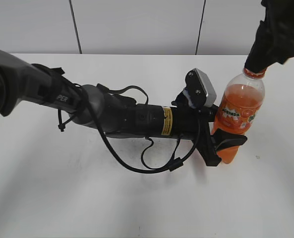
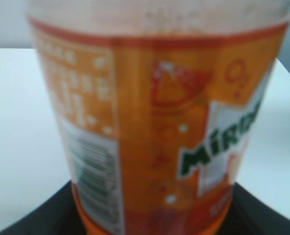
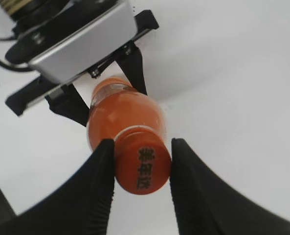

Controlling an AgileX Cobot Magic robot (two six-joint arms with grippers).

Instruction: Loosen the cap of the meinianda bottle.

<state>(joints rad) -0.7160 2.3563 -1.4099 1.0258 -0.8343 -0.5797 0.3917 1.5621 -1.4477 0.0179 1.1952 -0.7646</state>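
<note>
Left pincer point(image 1: 229, 144) grips orange-filled meinianda bottle point(image 1: 240, 106); right pincer point(image 3: 141, 169) clamps cap point(image 3: 143, 167).

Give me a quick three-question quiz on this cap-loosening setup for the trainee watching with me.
1. True or false: the left end effector grips the meinianda bottle by its cap.
2. Multiple choice: the right end effector comes at the cap from A) below, B) above, C) behind the label.
3. Fill in: the bottle stands ____ on the white table.

Key
1. False. It holds the lower body, below the label.
2. B. It comes down from above, one finger on each side of the cap.
3. Upright.
</note>
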